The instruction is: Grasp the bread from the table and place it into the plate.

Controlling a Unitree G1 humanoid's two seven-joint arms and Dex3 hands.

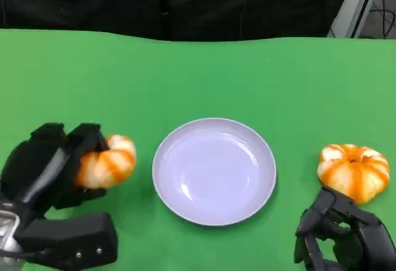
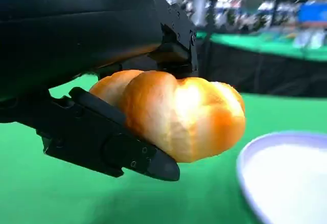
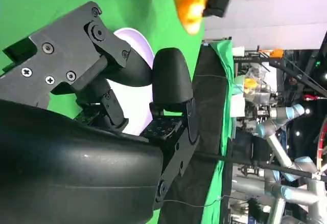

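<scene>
The bread [image 1: 106, 163] sits in the grip of the left robot hand [image 1: 55, 169], just beside the left rim of the plate [image 1: 214, 171] and not yet over it. In the left wrist view the black fingers [image 2: 110, 144] cradle the bread [image 2: 176, 116] from below while the upper part of the hand bears on its top. It appears to be lifted off the green counter [image 1: 198, 79], though the angle makes that hard to confirm.

The bread is a rounded, lobed bun, glossy, orange-brown along the ridges and pale in the creases. It looks soft, so a tight squeeze could dent it and a loose one could let it roll out of the open side of the grasp. The plate is shallow, round, pale lilac and smooth, with a low raised rim. If the hand travels too low, the bread or the fingers could catch that rim and push the plate across the counter. A release too near the edge could leave the bun half on the rim.

A second bread [image 1: 354, 171] of the same kind lies on the counter to the right of the plate. The right robot hand [image 1: 343, 237] is just near it, fingers together, holding nothing.
</scene>
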